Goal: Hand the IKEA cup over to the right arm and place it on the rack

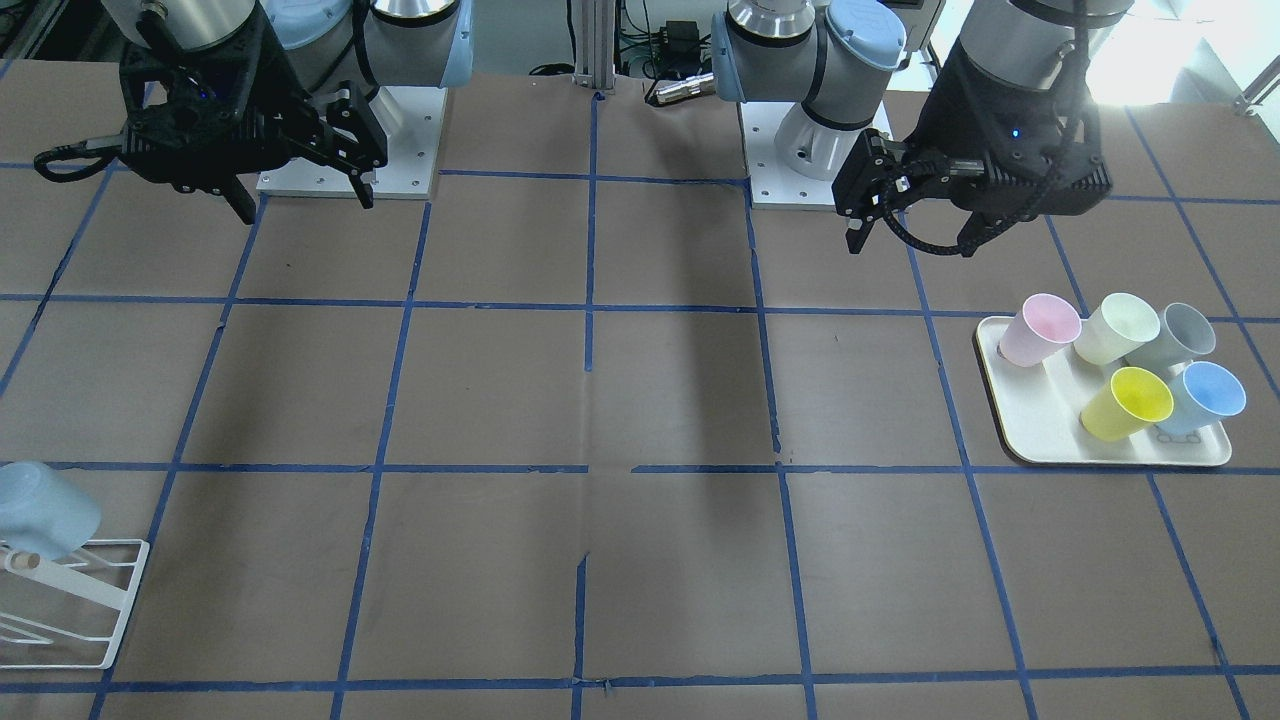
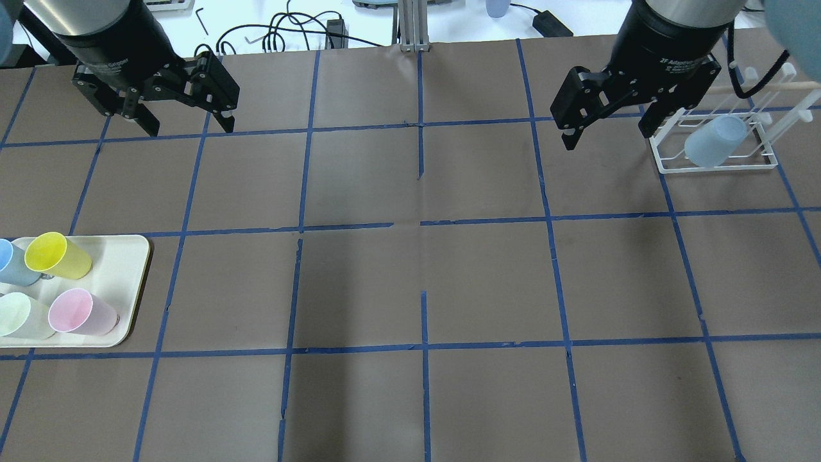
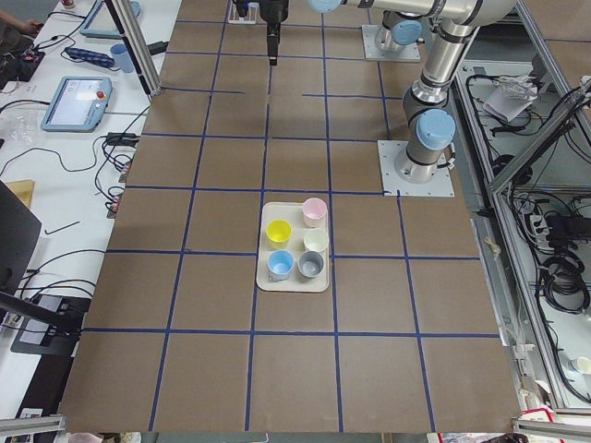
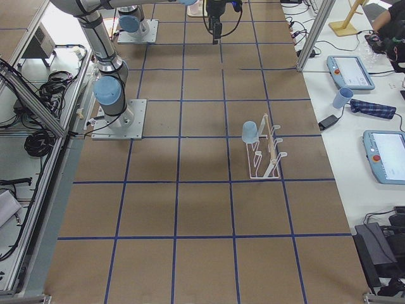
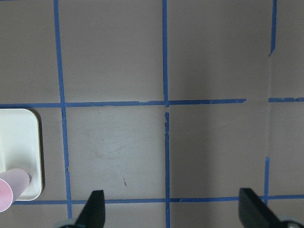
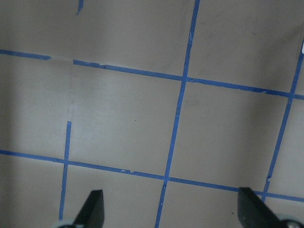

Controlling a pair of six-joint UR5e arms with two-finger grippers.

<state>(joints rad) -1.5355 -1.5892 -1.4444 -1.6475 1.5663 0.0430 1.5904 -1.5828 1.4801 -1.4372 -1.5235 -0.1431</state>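
Observation:
One pale light-blue IKEA cup [image 2: 715, 142] hangs tilted on a peg of the white wire rack [image 2: 763, 165] at the far right; it also shows in the front view [image 1: 45, 518] and the right side view [image 4: 249, 132]. A second blue cup [image 1: 1208, 395] stands on the cream tray [image 1: 1040, 440]. My right gripper [image 2: 608, 138] is open and empty, hovering just left of the rack. My left gripper [image 2: 190, 128] is open and empty, high over the far left of the table, well away from the tray [image 2: 125, 289].
The tray also holds a yellow cup [image 2: 58, 255], a pink cup [image 2: 83, 312], a pale green cup [image 2: 19, 314] and a grey cup [image 1: 1178, 335]. The left wrist view shows the tray corner [image 5: 19, 152] and pink cup [image 5: 7, 192]. Brown table with blue tape grid.

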